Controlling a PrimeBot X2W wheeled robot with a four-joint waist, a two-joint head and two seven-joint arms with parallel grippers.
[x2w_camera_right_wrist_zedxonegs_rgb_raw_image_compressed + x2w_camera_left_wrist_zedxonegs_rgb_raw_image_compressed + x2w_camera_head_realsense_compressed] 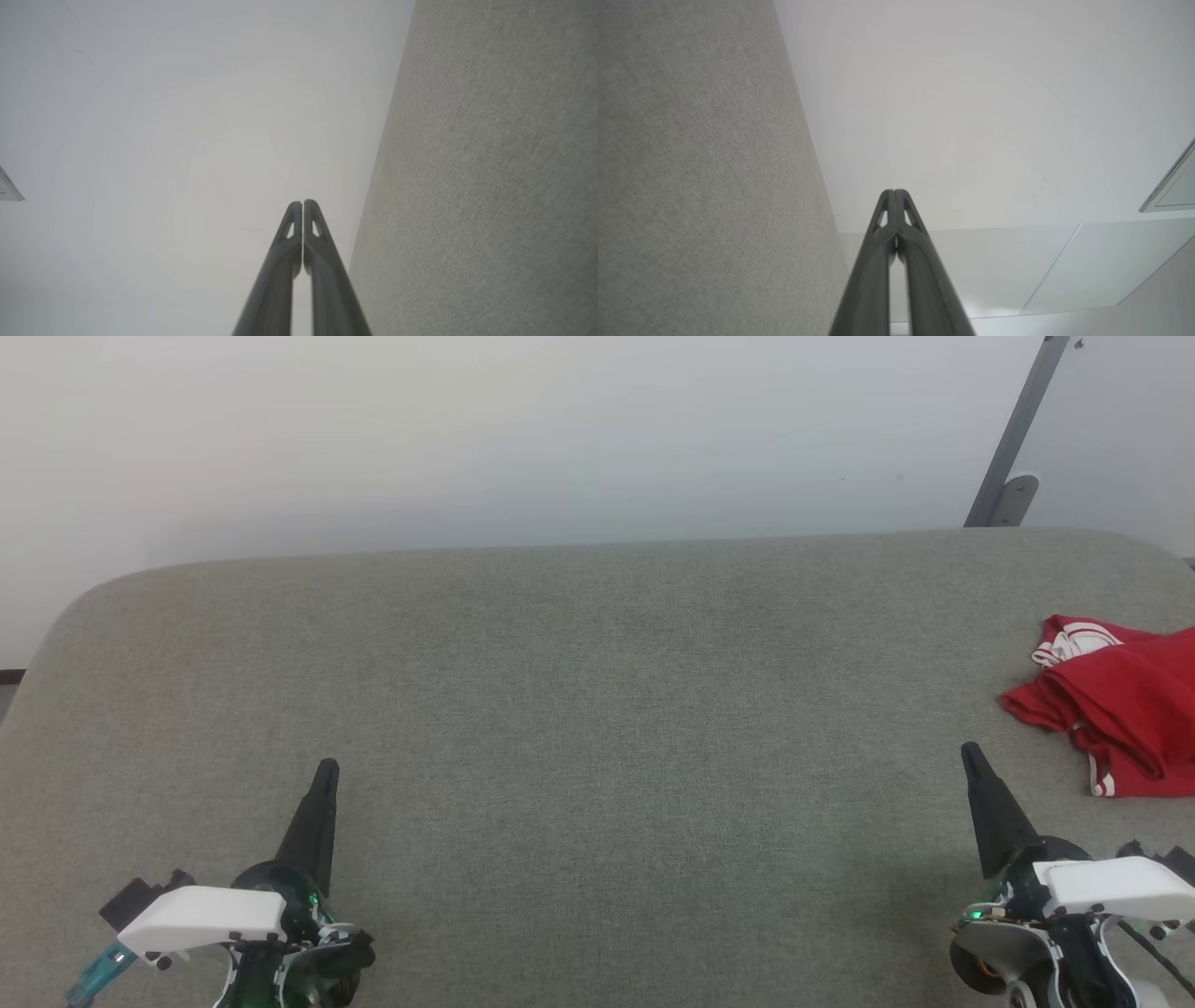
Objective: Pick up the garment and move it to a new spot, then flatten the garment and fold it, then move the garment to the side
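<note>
Two grippers sit low over one grey, cloth-covered table with rounded corners (560, 663), and neither holds anything. At the near left, the left gripper (326, 775) points its long dark fingers toward the far edge, pressed together; this looks like a parked pose, clear of the wide bare middle. At the near right, the right gripper (971, 754) mirrors it, its fingers likewise together, tip to tip. Just beyond it, at the right edge, lies the one garment, a small red jersey shirt with white, red-striped trim (1125, 709), bunched in loose folds and partly cut off by the view. Such a heap at the side suits a shirt waiting to be carried off, or one already set aside. One slanted grey metal bracket (1013, 439) stands against the pale wall at the far right.
</note>
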